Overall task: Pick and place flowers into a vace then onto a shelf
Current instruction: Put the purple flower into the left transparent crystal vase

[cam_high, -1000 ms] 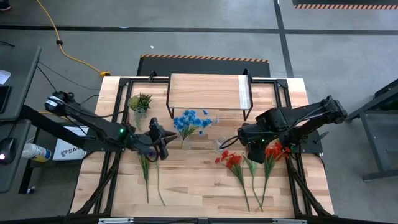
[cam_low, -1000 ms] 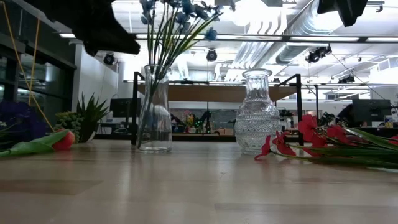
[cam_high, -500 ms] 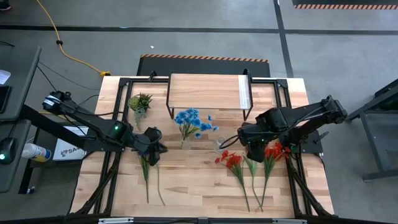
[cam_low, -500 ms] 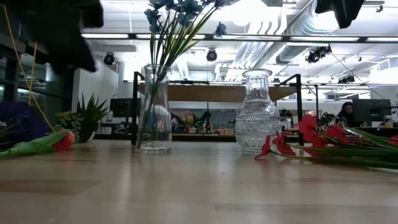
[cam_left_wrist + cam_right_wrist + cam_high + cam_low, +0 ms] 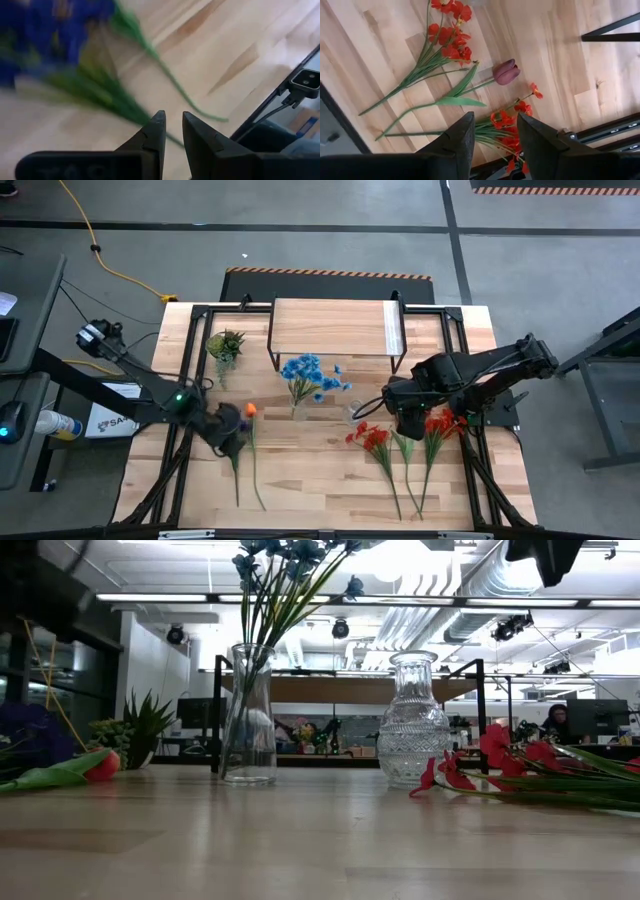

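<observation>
Where planks run lengthwise: wooden tabletop (image 5: 320, 470)

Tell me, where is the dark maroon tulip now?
In the high view, the dark maroon tulip is hidden under the right arm; it lies on the table's right side between two red flower bunches.

I count two glass vases on the worktop (image 5: 330, 480): a smooth vase (image 5: 249, 715) holding one bunch of blue flowers (image 5: 308, 375), and a patterned vase (image 5: 413, 720). Loose flowers: two red sprays (image 5: 374, 438), one maroon tulip (image 5: 505, 71), one orange tulip (image 5: 250, 410) and one purple bunch (image 5: 55, 35). One small potted plant (image 5: 225, 344), one shelf (image 5: 330, 325), and two arms, each with one claw.
</observation>
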Robot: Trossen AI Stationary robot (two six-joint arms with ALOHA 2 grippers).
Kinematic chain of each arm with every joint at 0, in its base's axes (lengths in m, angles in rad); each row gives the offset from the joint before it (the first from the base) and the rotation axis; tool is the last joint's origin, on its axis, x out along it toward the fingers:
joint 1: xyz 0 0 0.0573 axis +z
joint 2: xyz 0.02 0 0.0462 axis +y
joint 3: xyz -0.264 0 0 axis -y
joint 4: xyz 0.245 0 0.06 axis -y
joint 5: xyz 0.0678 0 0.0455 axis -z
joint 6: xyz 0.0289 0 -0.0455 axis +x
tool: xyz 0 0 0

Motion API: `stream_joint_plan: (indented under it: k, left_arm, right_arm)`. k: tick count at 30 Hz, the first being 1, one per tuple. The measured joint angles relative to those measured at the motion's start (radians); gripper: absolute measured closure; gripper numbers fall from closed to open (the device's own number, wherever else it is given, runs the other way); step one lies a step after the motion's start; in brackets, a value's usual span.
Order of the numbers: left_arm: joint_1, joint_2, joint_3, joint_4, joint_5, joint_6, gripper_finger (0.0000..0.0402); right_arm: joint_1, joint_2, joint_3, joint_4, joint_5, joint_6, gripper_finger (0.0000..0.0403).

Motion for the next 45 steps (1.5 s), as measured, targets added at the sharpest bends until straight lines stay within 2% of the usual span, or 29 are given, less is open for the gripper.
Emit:
stream_joint_plan:
  k: [7,13,20,45]
  left_arm:
    - [-0.154,0.001,0.000,-0.028,-0.086,-0.349,0.0302]
    - [-0.202,0.035,0.000,-0.046,-0.096,-0.480,0.0302]
    - [-0.207,0.070,0.000,-0.036,-0.080,-0.491,0.0302]
    - [-0.207,0.070,0.000,-0.015,-0.107,-0.520,0.0302]
  right_arm:
    - [0.000,0.000,0.000,0.000,0.070,-0.026,0.0263]
    - [-0.001,0.000,0.000,0.000,0.097,-0.026,0.0263]
    - [-0.001,0.000,0.000,0.000,0.097,-0.026,0.0263]
    - [-0.001,0.000,0.000,0.000,0.097,-0.026,0.0263]
